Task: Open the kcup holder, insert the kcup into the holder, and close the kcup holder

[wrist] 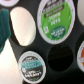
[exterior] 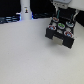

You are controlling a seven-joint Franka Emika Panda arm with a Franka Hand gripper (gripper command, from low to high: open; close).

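A bare white table (exterior: 25,55) is filling the foreground, the open kcup holder (exterior: 61,31) is sitting beyond with pods (wrist: 54,19) in its slots, the gripper (exterior: 62,11) is hovering above, its opening indiscernible.
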